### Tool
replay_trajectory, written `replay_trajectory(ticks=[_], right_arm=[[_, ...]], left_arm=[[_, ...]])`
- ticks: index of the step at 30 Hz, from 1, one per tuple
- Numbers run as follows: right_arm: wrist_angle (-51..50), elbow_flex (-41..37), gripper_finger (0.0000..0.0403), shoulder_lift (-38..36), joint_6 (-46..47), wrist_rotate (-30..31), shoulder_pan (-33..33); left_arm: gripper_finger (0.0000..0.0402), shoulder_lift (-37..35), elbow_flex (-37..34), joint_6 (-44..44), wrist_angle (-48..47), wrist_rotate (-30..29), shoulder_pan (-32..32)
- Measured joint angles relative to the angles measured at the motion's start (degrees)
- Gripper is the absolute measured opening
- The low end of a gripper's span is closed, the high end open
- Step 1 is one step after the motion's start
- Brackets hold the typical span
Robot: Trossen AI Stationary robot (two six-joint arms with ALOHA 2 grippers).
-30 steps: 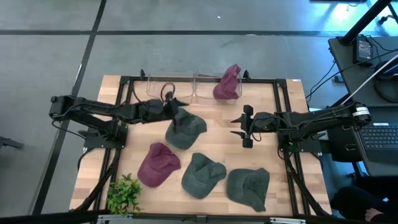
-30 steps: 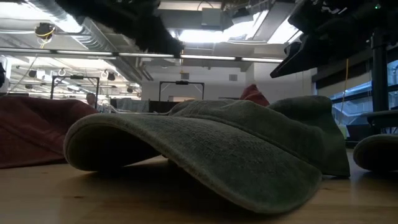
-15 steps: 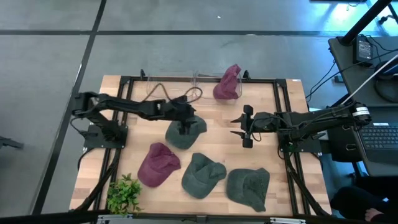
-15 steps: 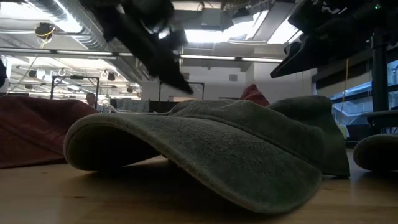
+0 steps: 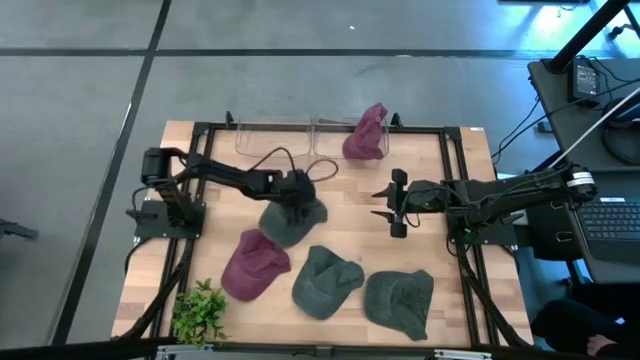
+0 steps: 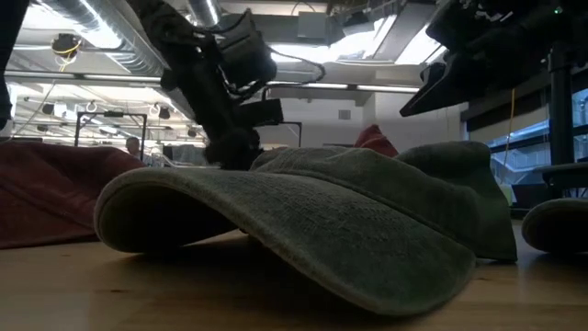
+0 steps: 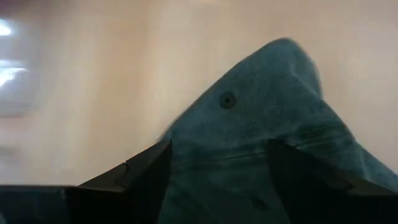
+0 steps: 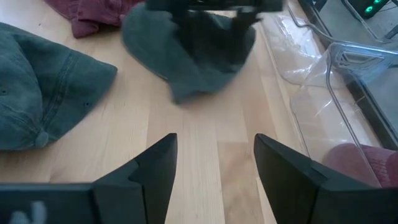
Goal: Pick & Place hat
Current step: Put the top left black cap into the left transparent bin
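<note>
With my left end effector (image 5: 296,204), fingers spread, down at the green cap (image 5: 290,219) mid-tabletop (image 5: 350,195), I'd pinch the soft, floppy crown; right end effector (image 5: 393,203) waits, fingers apart.

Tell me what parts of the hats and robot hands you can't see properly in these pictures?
- Left gripper: high view, its fingertips blend into the green hat below; contact unclear.
- The same hat: left wrist view, the bottom edge and the dark fingers cut it off.
- Maroon hat in the clear bin: right wrist view, only a corner shows.
- Low view: the nearest green hat blocks the table behind it.
</note>
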Motion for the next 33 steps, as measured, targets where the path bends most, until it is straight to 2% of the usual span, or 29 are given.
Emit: replay_trajectory(ticks=[3,7,9,12,16,21,28,33], right_arm=[[-0.1,0.0,0.0213,0.0,0.0,0.0,0.0],[-0.1,0.0,0.0213,0.0,0.1,0.0,0.0],[-0.1,0.0,0.0213,0.0,0.1,0.0,0.0],[-0.1,0.0,0.0213,0.0,0.2,0.0,0.0],[-0.1,0.0,0.0213,0.0,0.2,0.0,0.0],[-0.4,0.0,0.0213,0.0,0.1,0.0,0.0],[-0.9,0.0,0.0213,0.0,0.1,0.0,-0.1],[-0.9,0.0,0.0213,0.0,0.1,0.0,-0.1]], left_arm=[[0.0258,0.1,0.0,2.8,-1.1,0.6,-1.8],[0.0258,-0.3,0.0,10.6,-1.0,-7.4,-3.6],[0.0258,-0.3,0.2,13.8,-1.9,-8.5,-3.8],[0.0252,-0.3,1.6,12.7,-4.5,-6.7,-3.0],[0.0233,-2.3,5.1,8.6,-10.2,-7.1,-2.3],[0.0206,-4.0,7.1,13.7,-12.4,-5.1,-1.0],[0.0188,-2.3,7.2,14.9,-17.8,-2.1,3.5],[0.0182,-0.6,7.2,16.9,-15.4,2.2,6.0]])
